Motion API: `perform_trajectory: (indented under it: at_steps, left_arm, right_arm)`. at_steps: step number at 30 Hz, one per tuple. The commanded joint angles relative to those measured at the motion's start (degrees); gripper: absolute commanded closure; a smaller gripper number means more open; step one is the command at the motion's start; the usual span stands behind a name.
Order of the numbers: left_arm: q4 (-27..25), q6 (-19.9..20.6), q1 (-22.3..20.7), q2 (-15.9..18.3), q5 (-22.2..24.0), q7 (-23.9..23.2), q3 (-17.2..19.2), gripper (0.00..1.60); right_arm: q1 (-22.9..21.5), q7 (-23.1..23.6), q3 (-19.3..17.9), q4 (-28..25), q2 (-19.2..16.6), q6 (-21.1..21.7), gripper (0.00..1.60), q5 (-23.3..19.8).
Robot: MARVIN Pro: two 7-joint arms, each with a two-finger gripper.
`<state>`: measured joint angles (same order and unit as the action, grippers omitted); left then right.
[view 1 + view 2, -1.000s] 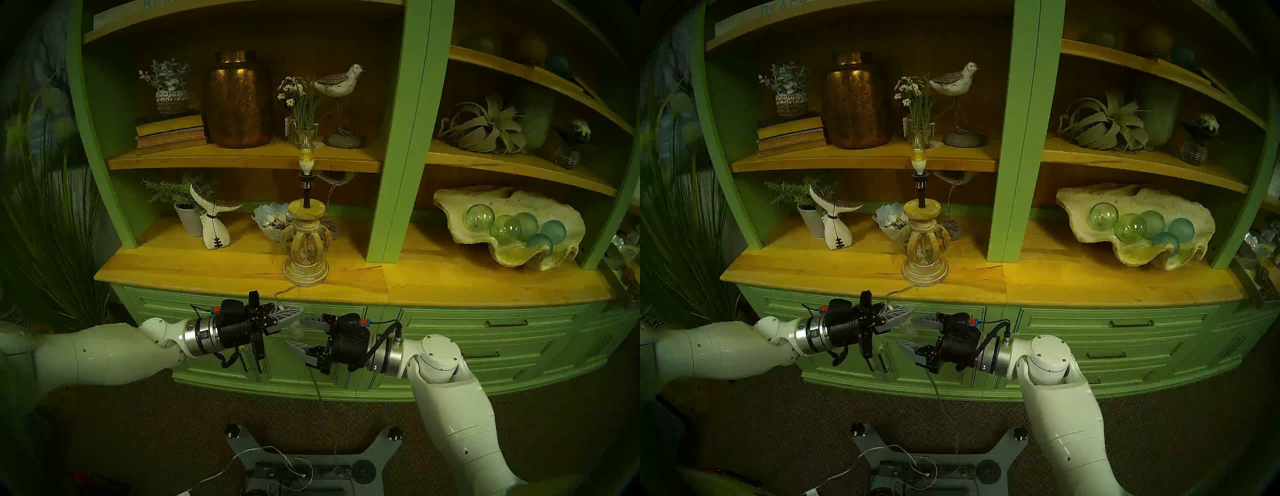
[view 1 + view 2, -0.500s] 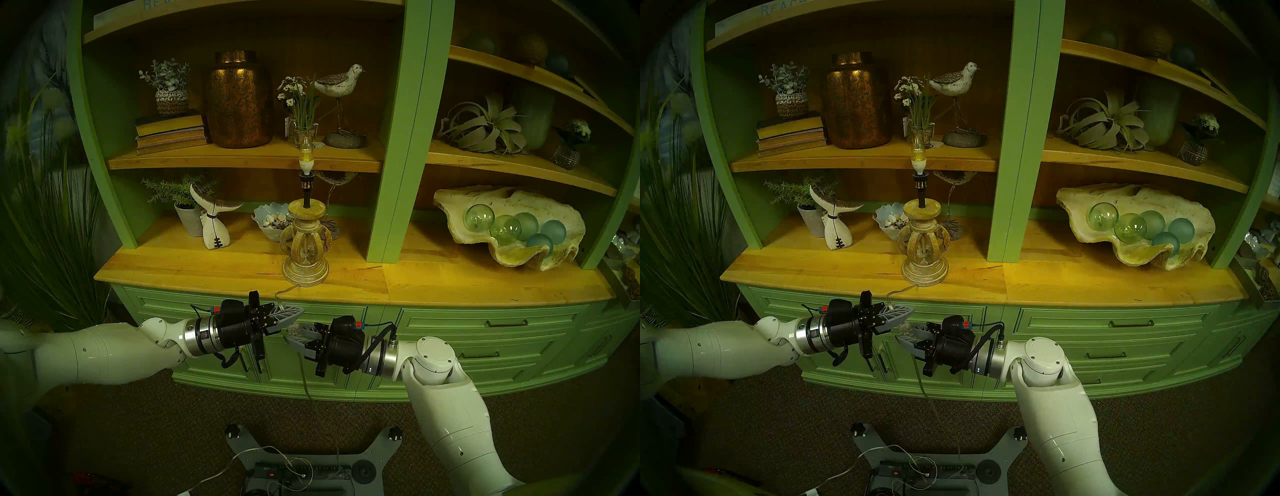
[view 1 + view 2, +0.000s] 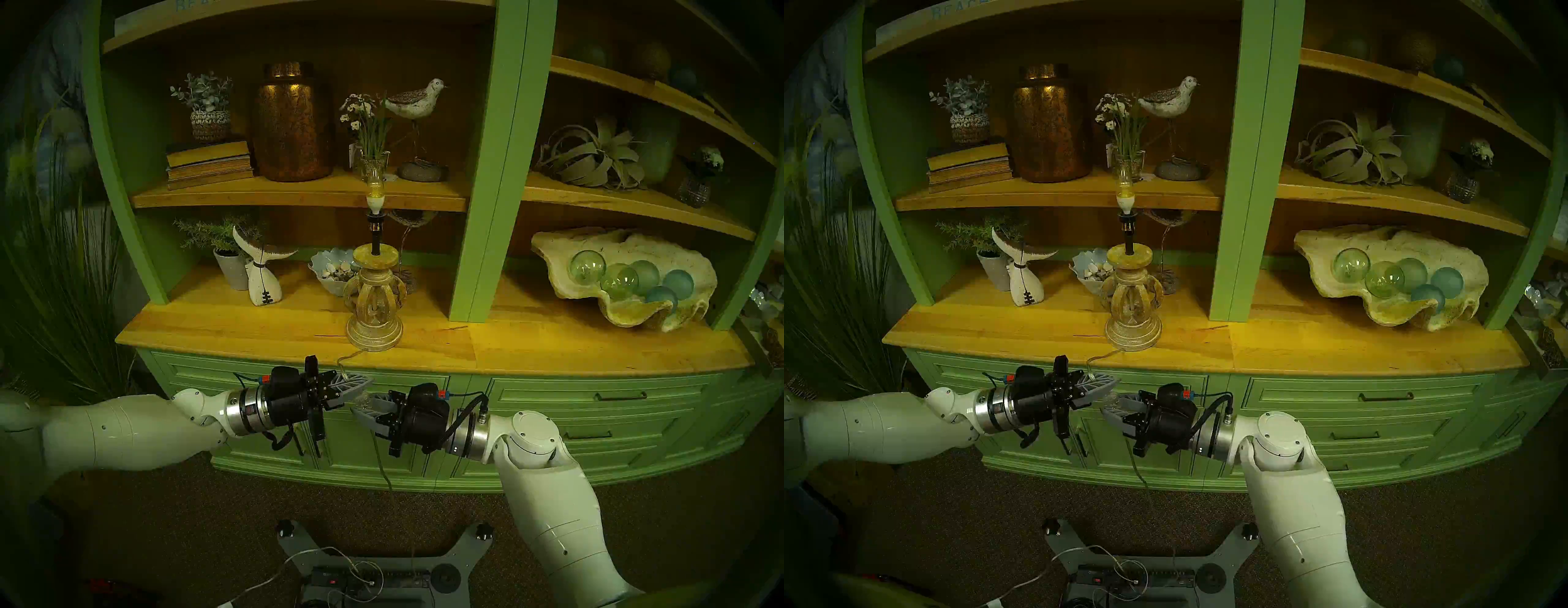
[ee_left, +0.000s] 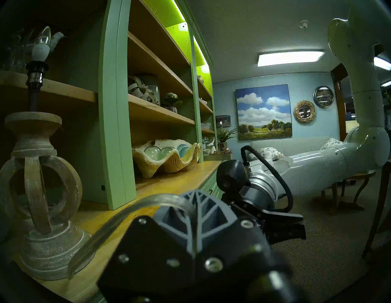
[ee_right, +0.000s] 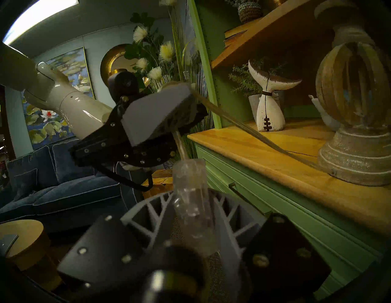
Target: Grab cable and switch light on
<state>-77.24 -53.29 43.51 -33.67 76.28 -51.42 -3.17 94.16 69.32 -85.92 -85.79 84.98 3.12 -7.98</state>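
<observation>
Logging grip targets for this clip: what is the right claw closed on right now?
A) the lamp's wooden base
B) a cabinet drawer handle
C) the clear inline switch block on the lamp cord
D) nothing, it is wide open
C: in the right wrist view the clear switch block sits pinched between the fingers of the right claw, with the cord running on to the lamp base.

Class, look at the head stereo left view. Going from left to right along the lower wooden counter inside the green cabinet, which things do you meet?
Small potted plant → white whale-tail figure → bowl of shells → the light → big clam shell holding green glass balls.
</observation>
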Motion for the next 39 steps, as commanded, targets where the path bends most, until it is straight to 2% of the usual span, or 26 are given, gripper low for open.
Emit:
perform_trajectory:
  at_steps: [1,2,4,6,11,13,14,16,23,24,25,26,27,28,29,31,33,39]
  left_arm:
    - [-0.6,-1.0,-2.3,0.0,0.9,-6.2,0.4,1.60]
    - [-0.7,-1.0,-2.3,0.0,0.8,-6.0,0.3,1.60]
    - [-0.7,-1.1,-2.5,0.0,0.7,-5.8,0.1,1.60]
    - [-0.7,-1.2,-2.5,0.0,0.8,-5.9,0.0,1.60]
    - [-0.9,-1.3,-2.8,0.1,0.6,-5.2,-0.5,1.60]
    - [-0.9,-1.4,-2.9,0.1,0.6,-5.2,-0.7,1.60]
    - [-0.8,-1.4,-2.9,0.0,0.9,-5.6,-0.6,1.60]
    - [-0.8,-1.4,-3.0,0.0,0.8,-5.3,-0.8,1.60]
    - [-0.6,-1.6,-3.3,-0.1,1.4,-6.2,-1.0,1.60]
    - [-1.0,-1.7,-3.5,0.1,0.6,-4.5,-1.5,1.60]
    - [-0.7,-1.7,-3.4,0.0,1.2,-5.7,-1.3,1.60]
    - [-0.9,-1.7,-3.6,0.0,0.9,-5.0,-1.6,1.60]
    - [-0.6,-1.7,-3.5,-0.1,1.5,-6.1,-1.4,1.60]
    - [-0.8,-1.7,-3.7,0.0,1.2,-5.5,-1.7,1.60]
    - [-1.0,-1.7,-3.8,0.1,0.7,-4.4,-2.0,1.60]
    - [-0.5,-1.7,-3.7,-0.1,1.8,-6.5,-1.7,1.60]
    - [-1.0,-1.7,-4.0,0.1,0.8,-4.4,-2.2,1.60]
    - [-0.7,-1.7,-3.9,0.0,1.3,-5.5,-2.1,1.60]
  right_arm:
    - [-2.6,0.0,0.1,-0.5,0.6,0.3,0.63,-0.3]
    - [-2.7,0.0,0.1,-0.4,0.7,0.3,0.60,-0.3]
    - [-3.0,0.0,0.1,0.0,0.8,0.2,0.77,-0.2]
    - [-3.2,0.0,0.1,0.3,0.8,0.1,0.81,-0.3]
    - [-3.8,0.3,0.0,1.1,0.8,-0.2,0.83,-0.3]
    - [-3.9,0.2,-0.1,1.2,1.0,-0.6,1.02,-0.3]
    - [-4.0,0.3,-0.1,1.3,1.0,-0.6,1.25,-0.4]
    - [-4.1,0.4,-0.1,1.3,1.1,-0.6,1.60,-0.4]
    - [-4.1,0.5,-0.7,1.1,1.5,-0.6,1.60,-0.7]
    - [-4.0,0.4,-0.8,1.0,1.5,-0.5,1.60,-0.7]
    - [-3.9,0.6,-0.9,1.0,1.4,-0.6,1.60,-0.8]
    - [-3.8,0.7,-1.0,0.9,1.3,-0.6,0.92,-0.8]
    - [-3.6,0.6,-1.1,0.8,1.2,-0.8,0.25,-0.7]
    - [-3.1,0.6,-1.4,0.6,1.1,-0.9,0.00,-0.7]
    - [-2.8,0.7,-1.6,0.4,0.9,-1.0,0.00,-0.8]
    - [-1.8,0.7,-2.4,-0.4,0.5,-0.9,0.00,-0.9]
    - [-0.6,0.8,-3.5,-0.9,-0.2,-1.2,0.00,-1.2]
    - [3.4,1.6,-7.9,-3.1,-2.5,-2.0,0.00,-2.6]
